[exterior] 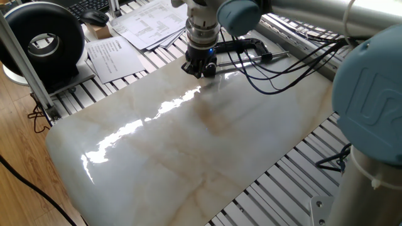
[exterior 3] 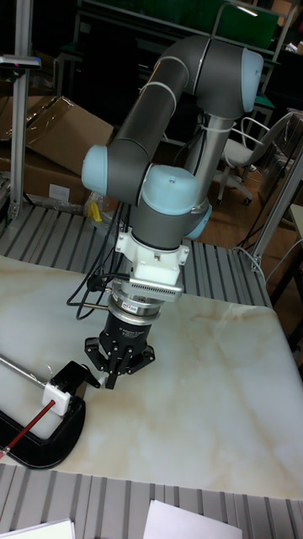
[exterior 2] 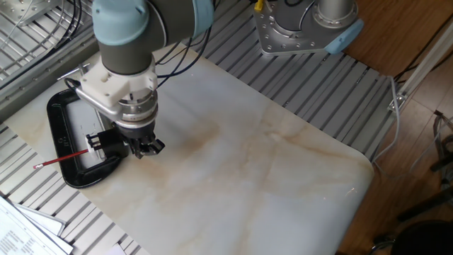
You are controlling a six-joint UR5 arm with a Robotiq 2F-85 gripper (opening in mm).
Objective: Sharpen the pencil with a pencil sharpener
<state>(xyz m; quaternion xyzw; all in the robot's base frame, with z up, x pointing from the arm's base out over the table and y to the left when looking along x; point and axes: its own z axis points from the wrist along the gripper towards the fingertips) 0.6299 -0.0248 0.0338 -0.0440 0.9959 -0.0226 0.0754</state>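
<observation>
A red pencil (exterior 2: 60, 157) lies with its tip in a small sharpener (exterior 2: 95, 141), white in the tall view (exterior 3: 57, 393). The sharpener is held in a black C-clamp (exterior 2: 65, 127) at the marble slab's edge. The pencil (exterior 3: 25, 428) sticks out past the clamp (exterior 3: 46, 440). My gripper (exterior 2: 146, 146) hangs just above the slab, right beside the clamp and apart from the pencil. Its fingers (exterior 3: 91, 351) are closed, with nothing between them. In one fixed view the gripper (exterior: 200, 68) hides the sharpener and pencil; only the clamp (exterior: 246, 45) shows.
The marble slab (exterior: 188, 144) covers most of the slatted table. Papers (exterior: 147, 22) and a black round device (exterior: 44, 44) lie beyond one edge. Cables (exterior: 276, 69) trail from the arm over the clamp side. The arm's base (exterior 2: 304, 25) stands at the far edge.
</observation>
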